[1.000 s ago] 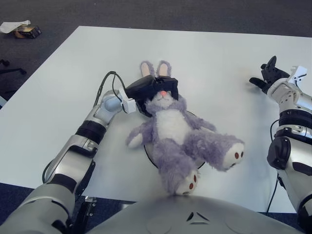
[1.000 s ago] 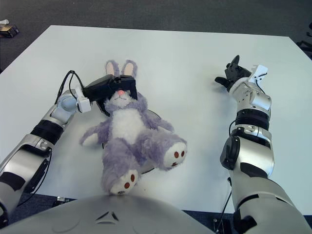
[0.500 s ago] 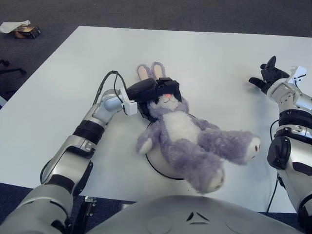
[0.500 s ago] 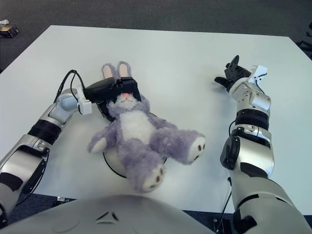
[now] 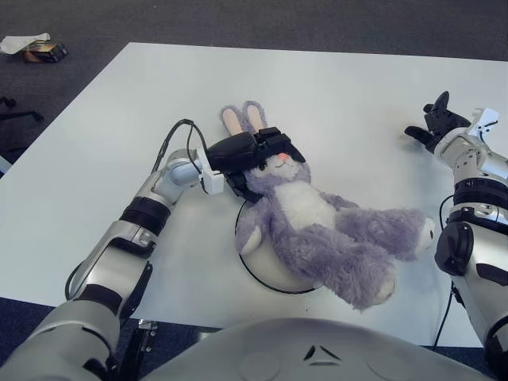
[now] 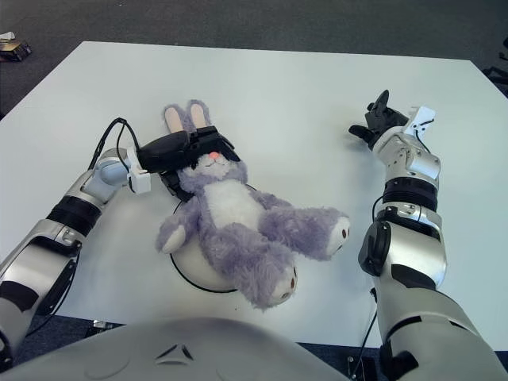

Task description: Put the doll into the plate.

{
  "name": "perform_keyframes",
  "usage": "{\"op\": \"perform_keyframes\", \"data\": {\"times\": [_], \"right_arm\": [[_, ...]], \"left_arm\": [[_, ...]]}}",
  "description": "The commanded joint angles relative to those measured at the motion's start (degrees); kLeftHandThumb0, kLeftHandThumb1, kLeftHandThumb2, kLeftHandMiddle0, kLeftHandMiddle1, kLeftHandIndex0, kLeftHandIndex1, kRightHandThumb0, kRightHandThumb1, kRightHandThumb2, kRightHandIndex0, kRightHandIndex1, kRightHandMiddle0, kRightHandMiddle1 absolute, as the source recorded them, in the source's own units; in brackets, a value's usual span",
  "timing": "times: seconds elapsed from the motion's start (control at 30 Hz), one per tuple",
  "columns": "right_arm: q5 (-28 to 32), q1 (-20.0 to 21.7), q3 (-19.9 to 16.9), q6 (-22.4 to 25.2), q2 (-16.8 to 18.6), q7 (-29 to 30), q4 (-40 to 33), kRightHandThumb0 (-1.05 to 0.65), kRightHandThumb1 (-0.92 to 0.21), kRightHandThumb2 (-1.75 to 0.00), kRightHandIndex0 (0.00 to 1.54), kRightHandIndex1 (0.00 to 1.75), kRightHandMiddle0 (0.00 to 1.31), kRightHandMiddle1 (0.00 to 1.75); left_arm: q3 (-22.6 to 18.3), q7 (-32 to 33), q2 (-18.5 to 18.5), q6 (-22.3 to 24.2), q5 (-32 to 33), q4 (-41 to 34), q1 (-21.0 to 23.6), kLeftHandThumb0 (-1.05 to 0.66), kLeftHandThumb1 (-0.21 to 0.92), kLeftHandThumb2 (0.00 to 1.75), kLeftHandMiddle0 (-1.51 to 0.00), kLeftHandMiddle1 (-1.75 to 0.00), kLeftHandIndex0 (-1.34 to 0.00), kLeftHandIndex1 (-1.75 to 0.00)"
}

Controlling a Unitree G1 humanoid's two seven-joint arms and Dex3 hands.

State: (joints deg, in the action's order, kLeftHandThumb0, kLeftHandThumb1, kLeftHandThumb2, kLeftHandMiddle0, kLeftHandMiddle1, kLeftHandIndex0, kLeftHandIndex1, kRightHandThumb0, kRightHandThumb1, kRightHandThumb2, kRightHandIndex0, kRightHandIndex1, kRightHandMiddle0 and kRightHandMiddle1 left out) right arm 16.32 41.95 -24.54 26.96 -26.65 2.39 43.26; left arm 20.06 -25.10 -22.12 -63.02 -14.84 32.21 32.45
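Observation:
A purple plush bunny doll (image 5: 317, 230) with a white belly lies on its back over a white plate with a dark rim (image 5: 258, 270) near the table's front. Its legs stretch to the right, past the plate's rim. My left hand (image 5: 254, 151) is opening at the doll's head, its black fingers across the face below the ears. My right hand (image 5: 432, 119) is held still above the table at the far right, away from the doll.
The white table (image 5: 341, 87) stretches behind and to both sides of the doll. A small box and a white scrap (image 5: 36, 48) lie on the dark floor at the far left.
My left hand has swung the doll on the plate: its legs moved from pointing toward me to pointing right, and the plate's left rim came into sight. The right hand has not moved.

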Motion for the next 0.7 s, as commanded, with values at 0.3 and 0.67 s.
{"op": "perform_keyframes", "data": {"times": [0.3, 0.67], "right_arm": [[-0.16, 0.73, -0.02, 0.34, -0.45, -0.23, 2.02, -0.73, -0.92, -0.79, 0.42, 1.75, 0.00, 1.63], [-0.36, 1.56, -0.03, -0.16, -0.99, -0.36, 4.03, -0.73, -0.92, -0.82, 0.44, 1.75, 0.00, 1.65]], "left_arm": [[-0.03, 2.40, 0.27, -2.64, -3.10, 3.24, 1.06, -0.99, 0.92, 0.88, 0.00, -0.33, 0.00, -0.66], [0.67, 1.77, 0.53, -3.68, -1.49, 5.03, 1.90, -1.01, 0.92, 0.93, 0.00, -0.23, 0.00, -0.55]]}}
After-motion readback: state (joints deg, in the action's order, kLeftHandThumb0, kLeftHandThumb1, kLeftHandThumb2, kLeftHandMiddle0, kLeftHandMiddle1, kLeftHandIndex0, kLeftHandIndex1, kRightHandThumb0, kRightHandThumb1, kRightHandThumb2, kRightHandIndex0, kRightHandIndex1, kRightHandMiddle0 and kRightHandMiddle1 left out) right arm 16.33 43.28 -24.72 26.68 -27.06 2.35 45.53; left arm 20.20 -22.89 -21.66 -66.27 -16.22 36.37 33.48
